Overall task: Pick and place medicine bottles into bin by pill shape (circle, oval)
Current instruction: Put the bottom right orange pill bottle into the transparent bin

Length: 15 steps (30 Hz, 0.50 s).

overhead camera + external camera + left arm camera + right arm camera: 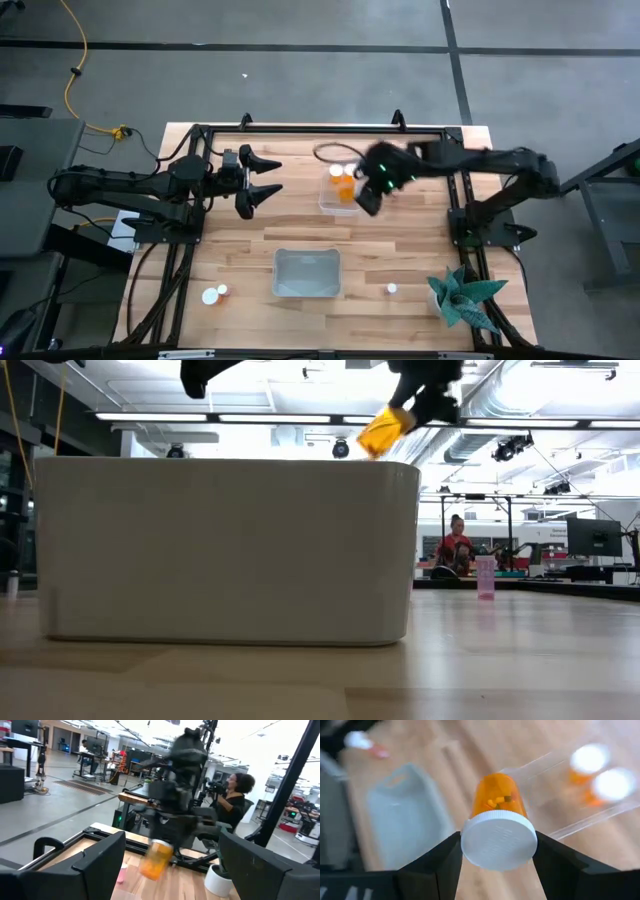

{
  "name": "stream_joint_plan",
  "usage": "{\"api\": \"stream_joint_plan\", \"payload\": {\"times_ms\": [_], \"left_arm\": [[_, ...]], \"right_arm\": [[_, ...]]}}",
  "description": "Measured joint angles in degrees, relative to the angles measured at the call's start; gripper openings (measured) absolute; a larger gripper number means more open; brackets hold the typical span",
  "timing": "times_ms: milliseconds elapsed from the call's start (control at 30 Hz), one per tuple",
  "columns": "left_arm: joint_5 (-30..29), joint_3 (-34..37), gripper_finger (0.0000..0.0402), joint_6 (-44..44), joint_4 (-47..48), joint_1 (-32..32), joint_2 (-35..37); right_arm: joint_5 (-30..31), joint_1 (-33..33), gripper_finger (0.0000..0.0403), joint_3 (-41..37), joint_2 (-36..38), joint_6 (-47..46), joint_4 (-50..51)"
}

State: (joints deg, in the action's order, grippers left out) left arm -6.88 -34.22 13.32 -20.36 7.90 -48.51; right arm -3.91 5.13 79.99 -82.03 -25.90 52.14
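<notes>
My right gripper (498, 851) pinches an orange bottle (498, 800) by its white cap above the clear bin (340, 194); only my wrist view shows the pills inside. Farther off, my left gripper (262, 178) hangs open.

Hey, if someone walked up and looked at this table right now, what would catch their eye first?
Most likely the orange medicine bottle, clamped at its white cap by the right gripper and carried above the table beside the clear bin at the far middle, which already has two bottles in it. Next, the grey bin near the front edge, and the left gripper waiting open to the clear bin's left.
</notes>
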Motion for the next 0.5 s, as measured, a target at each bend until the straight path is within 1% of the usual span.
{"api": "stream_joint_plan", "payload": {"times_ms": [100,233,333,500], "left_arm": [[-0.13,0.0,0.031,0.0,-0.02,0.0,0.0],[-0.24,0.0,0.031,0.02,0.0,0.0,0.0],[-0.24,0.0,0.031,0.02,-0.02,0.0,0.0],[-0.24,0.0,0.031,0.1,-0.02,-0.02,0.0]], "right_arm": [[-0.01,4.76,0.0205,6.39,-6.35,5.33,7.1],[0.44,8.82,0.0205,13.55,-16.02,11.53,16.08],[2.09,10.29,0.0205,17.33,-22.81,15.14,19.47],[2.22,10.64,0.0204,21.64,-31.17,17.38,21.33]]}}
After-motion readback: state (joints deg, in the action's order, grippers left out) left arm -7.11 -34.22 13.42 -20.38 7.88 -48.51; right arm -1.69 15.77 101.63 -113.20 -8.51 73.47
